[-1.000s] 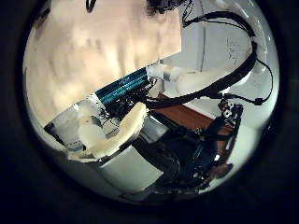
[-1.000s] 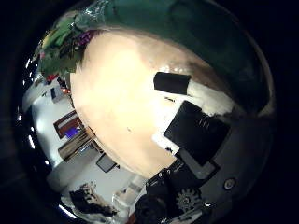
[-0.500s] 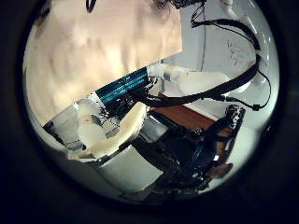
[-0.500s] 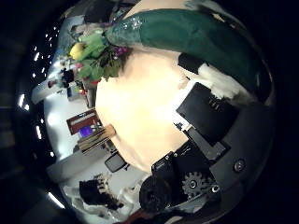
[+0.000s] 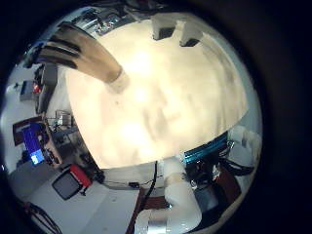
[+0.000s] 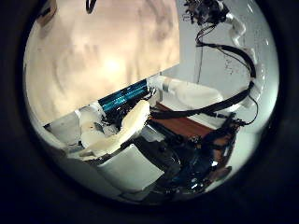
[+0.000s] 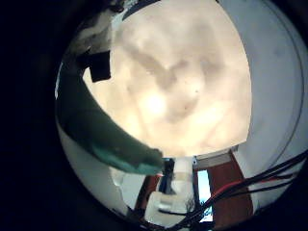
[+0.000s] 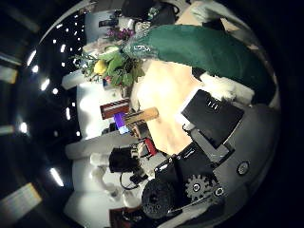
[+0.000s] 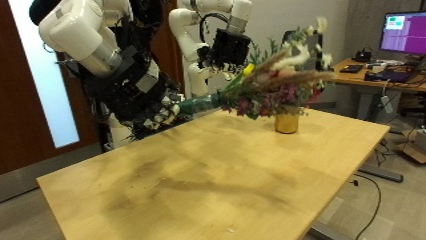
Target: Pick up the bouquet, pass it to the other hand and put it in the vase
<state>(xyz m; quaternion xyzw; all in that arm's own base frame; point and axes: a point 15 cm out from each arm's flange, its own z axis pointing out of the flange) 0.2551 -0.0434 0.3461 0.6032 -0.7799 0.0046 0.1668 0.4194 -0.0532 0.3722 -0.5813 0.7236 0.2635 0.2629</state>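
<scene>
Right hand [image 9: 163, 108] clenched, left hand [image 9: 229, 47] slack.

Bouquet [image 9: 273, 88]: mixed flowers, pink, purple and yellow heads with green leaves, stems in a dark green wrap. It lies roughly horizontal in the air, clear above the counter [image 9: 240, 170], wrap end toward the right hand [image 9: 157, 112], whose fingers curl round the wrap; flower heads hang beside the vase [image 9: 286, 122]. Vase: small, yellow-gold, upright on the counter near its far edge, partly hidden by the blooms. Contact between blooms and vase cannot be told.
</scene>
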